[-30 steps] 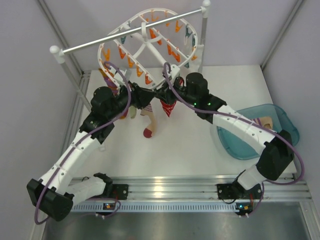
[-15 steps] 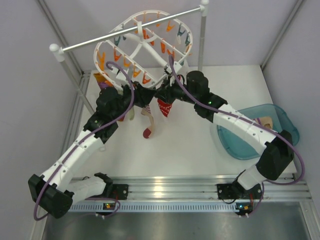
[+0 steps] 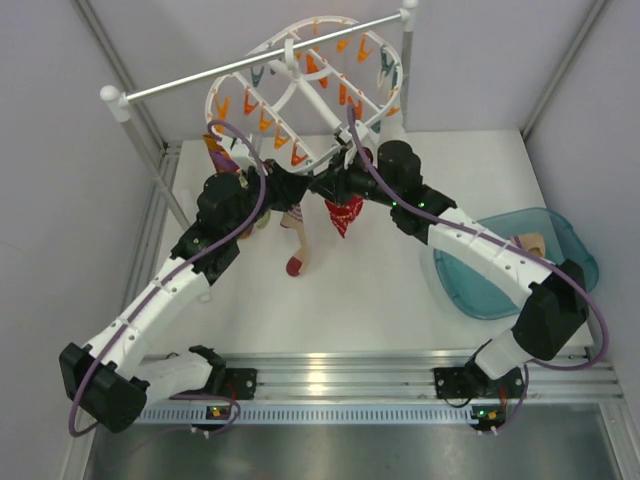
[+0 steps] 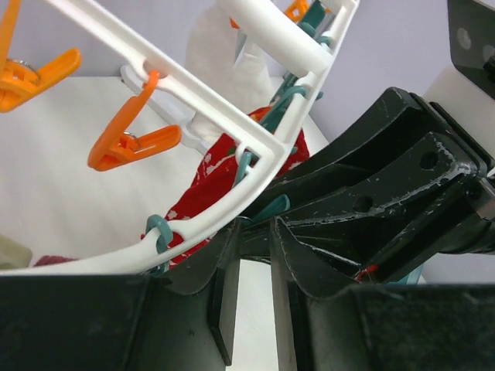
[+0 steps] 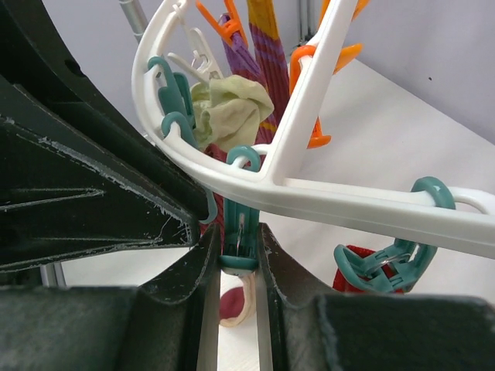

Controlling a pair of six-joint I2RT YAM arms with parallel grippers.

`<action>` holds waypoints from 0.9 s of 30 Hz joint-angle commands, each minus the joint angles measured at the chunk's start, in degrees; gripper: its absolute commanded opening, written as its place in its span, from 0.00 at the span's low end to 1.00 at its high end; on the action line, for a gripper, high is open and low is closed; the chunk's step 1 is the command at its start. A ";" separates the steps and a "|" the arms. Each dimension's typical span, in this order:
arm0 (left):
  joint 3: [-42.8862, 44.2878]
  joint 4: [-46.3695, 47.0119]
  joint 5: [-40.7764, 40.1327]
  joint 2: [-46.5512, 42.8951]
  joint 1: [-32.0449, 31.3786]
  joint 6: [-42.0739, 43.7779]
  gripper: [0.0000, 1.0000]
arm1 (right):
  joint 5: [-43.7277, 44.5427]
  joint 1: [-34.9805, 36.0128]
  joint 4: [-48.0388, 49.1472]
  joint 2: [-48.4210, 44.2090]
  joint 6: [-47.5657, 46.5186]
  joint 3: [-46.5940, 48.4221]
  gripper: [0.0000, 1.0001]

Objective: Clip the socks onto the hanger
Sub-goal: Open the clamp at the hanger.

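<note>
R end effector (image 5: 236,236) pinches teal clip (image 5: 238,261) at 6 o'clock on hanger (image 3: 300,80), cream sock (image 3: 298,238) dangling below; L end effector (image 4: 255,232) narrow, hold unclear; neither sock confirmed clipped.

We count two arms (image 3: 160,290), one white clip hanger (image 5: 309,197), one metal rail (image 3: 180,78) on two white posts (image 3: 110,97), and one teal tub (image 3: 465,295) on the right. One red patterned sock (image 3: 345,212) and one cream sock (image 3: 297,240) hang. Orange clips (image 4: 131,143) outnumber teal clips (image 5: 240,232), and both are too many to count surely.
</note>
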 commanded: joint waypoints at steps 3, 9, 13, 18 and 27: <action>1.81 3.97 -10.20 1.98 1.30 -4.27 0.27 | -9.33 1.37 11.63 -4.51 6.06 -3.34 0.00; 1.89 4.15 -12.13 2.33 1.30 -5.68 0.28 | -10.64 1.46 15.18 -5.39 7.38 -6.16 0.00; 1.54 4.15 -12.66 2.77 1.30 -5.59 0.31 | -11.70 1.37 16.85 -5.66 8.52 -6.69 0.00; 1.54 6.35 -10.56 3.64 1.39 -7.00 0.32 | -14.42 1.37 17.20 -5.04 9.75 -6.17 0.00; 0.14 12.32 -1.94 4.17 1.39 -7.09 0.30 | -17.40 1.37 14.65 -3.64 9.67 -4.24 0.00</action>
